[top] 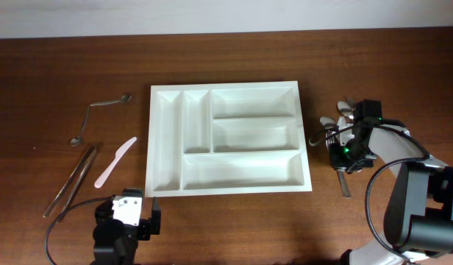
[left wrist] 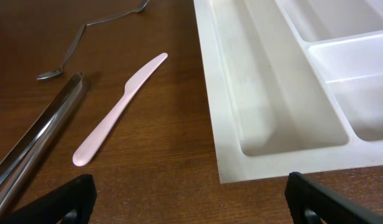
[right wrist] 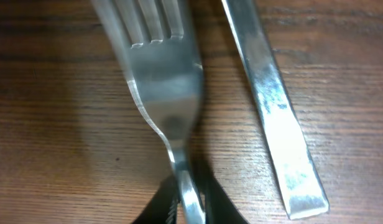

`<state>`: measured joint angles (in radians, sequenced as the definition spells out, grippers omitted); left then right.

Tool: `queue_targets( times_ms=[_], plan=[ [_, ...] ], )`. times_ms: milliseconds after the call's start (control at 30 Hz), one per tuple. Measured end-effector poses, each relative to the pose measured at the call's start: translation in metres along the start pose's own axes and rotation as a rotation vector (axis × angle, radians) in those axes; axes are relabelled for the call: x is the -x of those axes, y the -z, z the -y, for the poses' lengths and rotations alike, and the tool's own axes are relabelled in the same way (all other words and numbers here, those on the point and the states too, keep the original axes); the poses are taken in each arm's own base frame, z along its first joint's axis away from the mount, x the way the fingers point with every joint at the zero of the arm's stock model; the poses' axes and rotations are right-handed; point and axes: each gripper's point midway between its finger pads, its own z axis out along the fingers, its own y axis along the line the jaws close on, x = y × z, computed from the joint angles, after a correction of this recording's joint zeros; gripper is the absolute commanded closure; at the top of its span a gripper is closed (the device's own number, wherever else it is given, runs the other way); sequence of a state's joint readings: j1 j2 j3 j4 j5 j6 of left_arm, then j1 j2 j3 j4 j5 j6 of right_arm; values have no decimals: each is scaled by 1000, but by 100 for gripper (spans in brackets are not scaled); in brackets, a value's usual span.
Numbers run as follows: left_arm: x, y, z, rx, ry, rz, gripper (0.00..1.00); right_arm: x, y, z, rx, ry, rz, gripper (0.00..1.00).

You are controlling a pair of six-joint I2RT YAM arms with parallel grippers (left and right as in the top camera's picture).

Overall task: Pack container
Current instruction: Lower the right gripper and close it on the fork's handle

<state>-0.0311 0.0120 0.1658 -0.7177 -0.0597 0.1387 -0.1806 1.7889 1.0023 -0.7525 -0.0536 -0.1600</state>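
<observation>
The container (top: 157, 140) is a white five-compartment cutlery tray in the middle of the table; its near left corner also shows in the left wrist view (left wrist: 226, 124). All its visible compartments hold nothing. My right gripper (top: 343, 152) is right of the tray, shut on the handle of a metal fork (right wrist: 157, 81), just above the wood. A flat metal handle (right wrist: 275, 124) lies beside the fork. My left gripper (left wrist: 188, 202) is open and empty near the tray's front left corner.
Left of the tray lie a pink plastic knife (top: 115, 161) (left wrist: 117, 109), metal tongs (top: 70, 180) (left wrist: 39, 134) and a bent metal spoon (top: 98, 112) (left wrist: 79, 40). More metal cutlery (top: 343, 112) lies right of the tray by my right arm.
</observation>
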Motion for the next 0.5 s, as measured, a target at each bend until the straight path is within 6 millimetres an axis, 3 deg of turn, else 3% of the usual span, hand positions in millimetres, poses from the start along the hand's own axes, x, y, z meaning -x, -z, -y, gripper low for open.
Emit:
queue_targets(
  times_ms=[500],
  plan=[
    [0,0,0,0,0,0,1,0,0,-3,16,-3,1,96]
  ],
)
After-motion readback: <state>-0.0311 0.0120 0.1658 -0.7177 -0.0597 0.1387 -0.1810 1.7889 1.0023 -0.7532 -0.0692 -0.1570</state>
